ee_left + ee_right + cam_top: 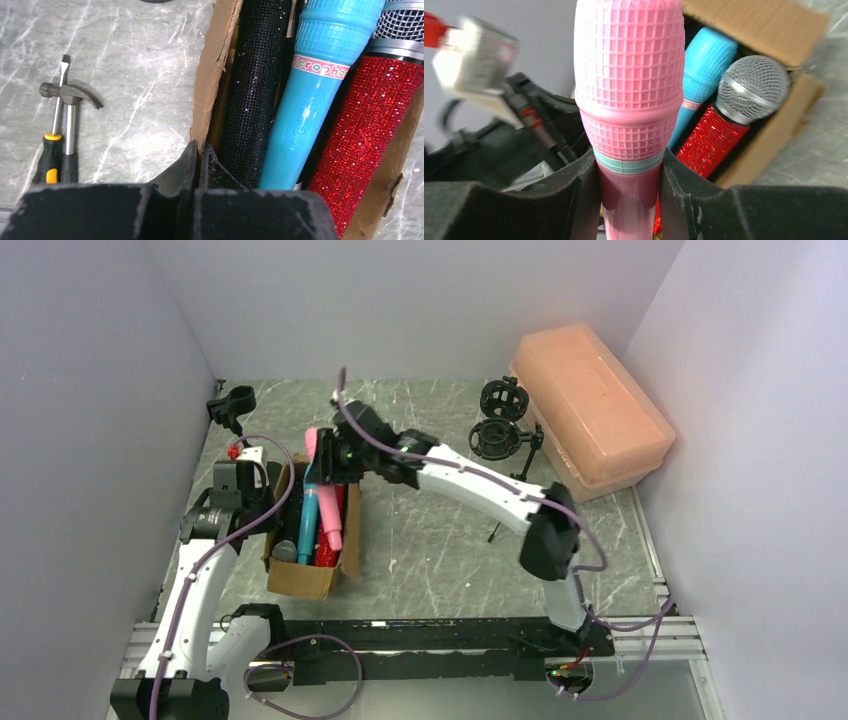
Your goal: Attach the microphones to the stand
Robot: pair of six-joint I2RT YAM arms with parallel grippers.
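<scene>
**Right end effector** (pixel 629 167): closed on the pink mic (pixel 629 85). Both fingers (pixel 581 187) press the neck just below the ribbed head, at the teal band. In the top view the right end effector (pixel 330 462) sits over the far end of the box (pixel 305 580). The pink mic (pixel 331 523) has its head at the far end of the box, and its handle runs toward the near end, over the other mics.

**Left end effector** (pixel 199 152): fully closed, with the fingertips together at the torn edge of the left wall of the box (pixel 212 75). Whether cardboard is pinched between them cannot be told. In the top view the left end effector (pixel 272 498) is at the left side of the box.

**Box contents:**
- The black mic (pixel 252 90), blue mic (pixel 310 100) and red mic (pixel 370 130) lie side by side lengthwise.
- The black mic lies along the left wall.
- The red mic (pixel 714 140) is glittered and carries a silver mesh head.
- The blue mic (pixel 704 65) lies just beside the red mic.

**Stand** (pixel 497 437): at the far right of the worktop (pixel 440 550), well apart from the box. It carries two black ring cradles and stands just beside a lidded orange bin (pixel 590 410).

**Other items:** a hammer (pixel 70 95) and a screwdriver (pixel 52 145) lie on the worktop left of the box. The screwdriver shaft crosses the hammer head.
</scene>
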